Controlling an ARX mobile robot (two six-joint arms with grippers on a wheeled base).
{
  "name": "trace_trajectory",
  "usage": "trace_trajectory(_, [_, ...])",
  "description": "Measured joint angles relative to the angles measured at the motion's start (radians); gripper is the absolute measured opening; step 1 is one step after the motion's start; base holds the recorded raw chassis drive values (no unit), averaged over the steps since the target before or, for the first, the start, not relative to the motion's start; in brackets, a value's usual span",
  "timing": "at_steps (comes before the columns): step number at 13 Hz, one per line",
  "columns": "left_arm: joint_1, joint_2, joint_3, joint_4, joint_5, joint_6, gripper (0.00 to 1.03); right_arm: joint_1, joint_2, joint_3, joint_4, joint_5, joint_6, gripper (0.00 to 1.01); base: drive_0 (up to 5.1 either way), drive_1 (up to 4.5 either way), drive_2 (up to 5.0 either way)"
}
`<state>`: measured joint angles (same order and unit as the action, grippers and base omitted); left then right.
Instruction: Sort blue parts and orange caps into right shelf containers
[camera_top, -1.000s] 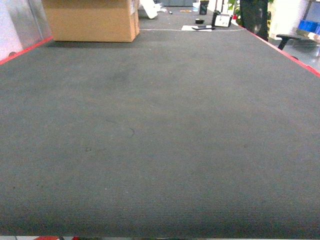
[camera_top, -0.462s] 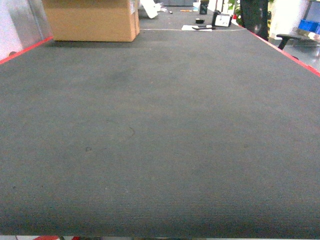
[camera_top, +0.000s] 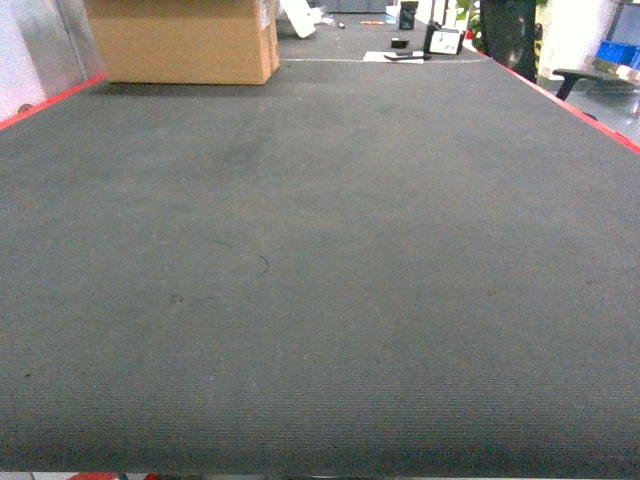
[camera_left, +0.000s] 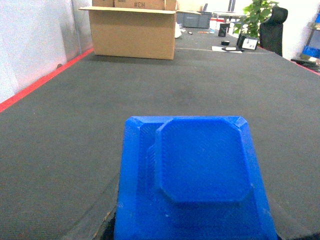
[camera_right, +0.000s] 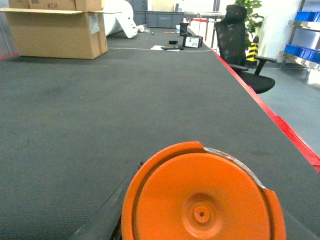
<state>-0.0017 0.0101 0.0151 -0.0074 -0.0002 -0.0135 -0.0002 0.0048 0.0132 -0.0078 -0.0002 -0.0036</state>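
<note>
Blue part (camera_left: 192, 180) filling the left wrist view's lower middle, orange cap (camera_right: 200, 200) likewise in the right wrist view, both held in front of the dark desk (camera_top: 320, 260). Gripped; fingers unseen, jaws closed part-way on the parts. Cardboard box (camera_top: 185, 40) at far-left corner.

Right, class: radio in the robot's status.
Fingers unseen. Blue part fills left wrist view, orange cap fills right. Cardboard box far left on table.
</note>
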Motion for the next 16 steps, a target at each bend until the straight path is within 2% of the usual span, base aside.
trace_trajectory(7, [0.0,0.0,0.0,0.0,0.0,0.0,0.44,0.0,0.0,0.0,0.002,0.0,0.0,0.45,0.0,0.0,0.0])
trace_trajectory(16, [0.002,0.0,0.0,0.0,-0.001,0.0,0.44,0.0,0.0,0.0,0.001,0.0,0.0,0.45,-1.6,-1.64,-1.6])
